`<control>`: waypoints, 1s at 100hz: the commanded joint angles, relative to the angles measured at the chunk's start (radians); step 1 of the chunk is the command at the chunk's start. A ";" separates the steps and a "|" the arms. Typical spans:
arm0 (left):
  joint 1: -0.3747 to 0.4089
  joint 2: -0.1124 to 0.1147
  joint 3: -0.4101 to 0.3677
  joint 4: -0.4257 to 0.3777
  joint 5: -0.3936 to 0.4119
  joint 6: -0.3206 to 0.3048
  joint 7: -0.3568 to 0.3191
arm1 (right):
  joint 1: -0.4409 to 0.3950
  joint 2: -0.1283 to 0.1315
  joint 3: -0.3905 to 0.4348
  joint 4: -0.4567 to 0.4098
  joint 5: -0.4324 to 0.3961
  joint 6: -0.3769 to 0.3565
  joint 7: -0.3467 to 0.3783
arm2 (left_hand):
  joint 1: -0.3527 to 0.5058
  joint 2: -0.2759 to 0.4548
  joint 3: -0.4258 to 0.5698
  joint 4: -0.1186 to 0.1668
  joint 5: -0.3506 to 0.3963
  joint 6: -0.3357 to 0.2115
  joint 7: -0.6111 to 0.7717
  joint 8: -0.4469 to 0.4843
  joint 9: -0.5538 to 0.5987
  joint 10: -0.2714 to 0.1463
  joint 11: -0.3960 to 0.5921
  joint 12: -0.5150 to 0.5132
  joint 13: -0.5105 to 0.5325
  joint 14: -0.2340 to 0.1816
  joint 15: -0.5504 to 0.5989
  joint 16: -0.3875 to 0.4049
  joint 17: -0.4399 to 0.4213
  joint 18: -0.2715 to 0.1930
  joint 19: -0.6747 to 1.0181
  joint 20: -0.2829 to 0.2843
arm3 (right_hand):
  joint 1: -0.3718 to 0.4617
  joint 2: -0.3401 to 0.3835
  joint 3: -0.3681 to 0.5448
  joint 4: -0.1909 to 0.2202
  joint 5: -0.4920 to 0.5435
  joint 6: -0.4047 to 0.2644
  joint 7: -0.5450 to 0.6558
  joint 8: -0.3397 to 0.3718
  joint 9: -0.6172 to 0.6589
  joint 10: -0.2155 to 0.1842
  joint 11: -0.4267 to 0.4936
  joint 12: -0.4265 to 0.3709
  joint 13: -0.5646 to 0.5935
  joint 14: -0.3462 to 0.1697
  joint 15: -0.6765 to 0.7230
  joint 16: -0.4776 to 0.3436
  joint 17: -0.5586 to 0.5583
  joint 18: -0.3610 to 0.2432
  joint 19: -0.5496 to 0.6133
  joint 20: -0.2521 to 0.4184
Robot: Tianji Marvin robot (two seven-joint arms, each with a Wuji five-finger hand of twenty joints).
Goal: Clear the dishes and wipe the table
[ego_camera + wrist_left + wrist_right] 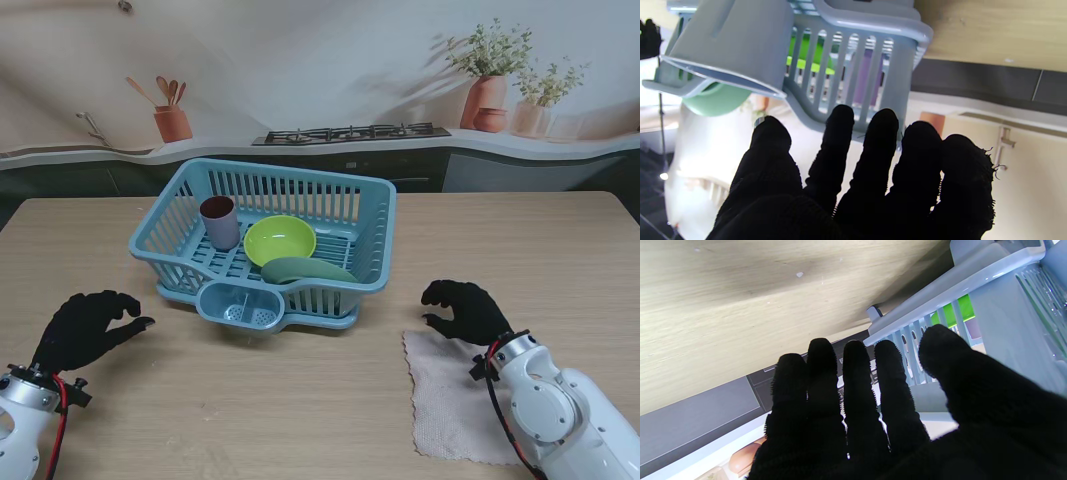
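My left hand (85, 328) and right hand (466, 310) both hover empty with fingers loosely spread, the cloth (452, 400) lying on the worktop (300, 400) under my right wrist and the loaded dish rack (265, 240) ahead between them.

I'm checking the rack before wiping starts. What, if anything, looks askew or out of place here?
Only the green plate: it lies tilted in the blue dish rack, leaning over the near rim by the cutlery cup. The purple cup stands upright and the lime bowl sits level. The cloth lies flat; no spill shows.
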 commanded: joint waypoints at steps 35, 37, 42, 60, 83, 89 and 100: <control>0.082 -0.015 0.013 -0.051 -0.044 0.091 -0.055 | -0.031 0.021 0.035 -0.052 0.016 -0.044 0.139 | -0.095 0.001 -0.018 0.026 0.148 0.096 -0.390 -0.285 -0.050 0.083 -0.254 -0.134 -0.131 0.135 -0.281 -0.187 -0.171 0.051 -0.108 0.011 | -0.105 -0.073 0.073 0.068 0.093 0.018 -0.246 0.044 0.013 0.012 -0.196 -0.082 -0.042 0.014 -0.222 -0.103 -0.098 0.049 -0.161 -0.052; 0.083 -0.016 0.015 -0.050 -0.042 0.095 -0.048 | -0.033 0.022 0.038 -0.057 0.017 -0.045 0.149 | -0.099 -0.001 -0.016 0.027 0.153 0.095 -0.406 -0.290 -0.051 0.083 -0.256 -0.134 -0.132 0.135 -0.282 -0.188 -0.172 0.051 -0.108 0.010 | -0.113 -0.079 0.076 0.068 0.099 0.019 -0.264 0.039 0.014 0.013 -0.214 -0.087 -0.046 0.013 -0.245 -0.114 -0.106 0.050 -0.179 -0.059; 0.084 -0.017 0.018 -0.045 -0.035 0.097 -0.031 | -0.039 0.026 0.043 -0.068 0.025 -0.047 0.175 | -0.106 -0.002 -0.017 0.026 0.157 0.094 -0.422 -0.294 -0.052 0.081 -0.258 -0.135 -0.132 0.135 -0.282 -0.188 -0.172 0.051 -0.108 0.009 | -0.122 -0.084 0.065 0.066 0.104 0.020 -0.292 0.033 0.009 0.013 -0.243 -0.096 -0.060 0.013 -0.286 -0.133 -0.128 0.046 -0.214 -0.073; 0.097 -0.019 0.015 -0.049 -0.038 0.100 -0.024 | -0.059 0.042 0.067 -0.100 0.030 -0.069 0.264 | -0.118 -0.005 -0.016 0.026 0.178 0.095 -0.495 -0.295 -0.062 0.078 -0.279 -0.144 -0.152 0.135 -0.297 -0.196 -0.194 0.051 -0.117 0.000 | -0.124 -0.118 0.001 0.068 0.107 0.015 -0.361 0.031 -0.007 0.011 -0.318 -0.110 -0.103 0.005 -0.398 -0.187 -0.186 0.051 -0.324 -0.106; 0.112 -0.020 0.009 -0.068 -0.049 0.093 -0.037 | -0.081 0.063 0.089 -0.111 -0.044 -0.127 0.328 | -0.123 -0.006 -0.015 0.026 0.182 0.095 -0.510 -0.283 -0.062 0.078 -0.283 -0.146 -0.153 0.135 -0.301 -0.197 -0.197 0.051 -0.118 -0.004 | -0.143 -0.132 -0.072 0.076 0.061 0.002 -0.395 0.042 -0.056 -0.006 -0.356 -0.112 -0.135 -0.006 -0.438 -0.199 -0.209 0.087 -0.366 -0.102; 0.115 -0.021 0.009 -0.071 -0.054 0.095 -0.041 | -0.089 0.066 0.091 -0.113 -0.046 -0.126 0.343 | -0.124 -0.005 -0.015 0.026 0.182 0.095 -0.512 -0.280 -0.062 0.077 -0.283 -0.146 -0.153 0.135 -0.301 -0.197 -0.197 0.051 -0.118 -0.005 | -0.142 -0.130 -0.086 0.080 0.043 0.003 -0.400 0.048 -0.077 -0.006 -0.360 -0.110 -0.147 -0.008 -0.442 -0.196 -0.218 0.090 -0.375 -0.097; 0.120 -0.022 0.010 -0.075 -0.060 0.102 -0.043 | -0.102 0.069 0.092 -0.112 -0.050 -0.119 0.359 | -0.124 -0.006 -0.014 0.026 0.185 0.097 -0.514 -0.274 -0.062 0.080 -0.283 -0.146 -0.154 0.135 -0.300 -0.196 -0.198 0.051 -0.118 -0.006 | -0.137 -0.130 -0.101 0.082 0.005 0.007 -0.400 0.055 -0.131 -0.005 -0.357 -0.108 -0.176 -0.018 -0.443 -0.191 -0.231 0.081 -0.389 -0.088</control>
